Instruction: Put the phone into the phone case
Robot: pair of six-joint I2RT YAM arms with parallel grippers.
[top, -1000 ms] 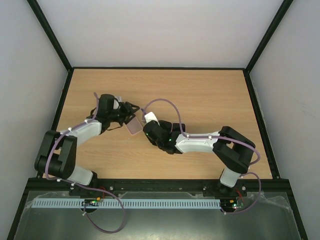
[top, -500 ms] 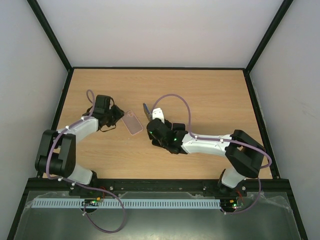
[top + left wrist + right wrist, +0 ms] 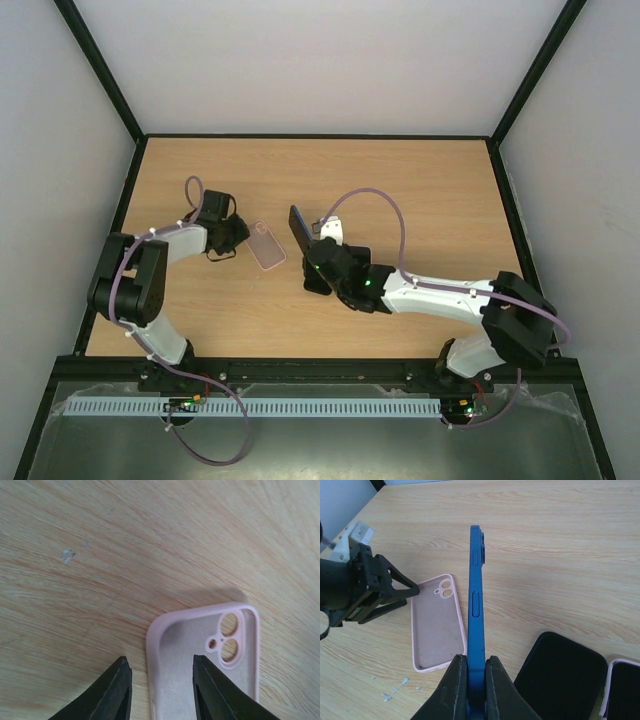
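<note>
Right gripper (image 3: pixel 475 661): is clamping the blue phone (image 3: pixel 476 595) at one end, holding it on its edge over the wooden table (image 3: pixel 420 190).
Pink phone case (image 3: pixel 437 625): is lying open side up on the table, just left of the phone.
Left gripper (image 3: pixel 161 659): is hovering at the case with jaws apart, gripping nothing, one long rim showing between them.

Blue phone (image 3: pixel 476 600) edge-on in right hand (image 3: pixel 475 664)

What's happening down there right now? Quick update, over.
Left pincer open at the pink phone case, empty, flat on table. Right pincer shut on blue phone, held edge-up. Nothing between phone and case.
</note>
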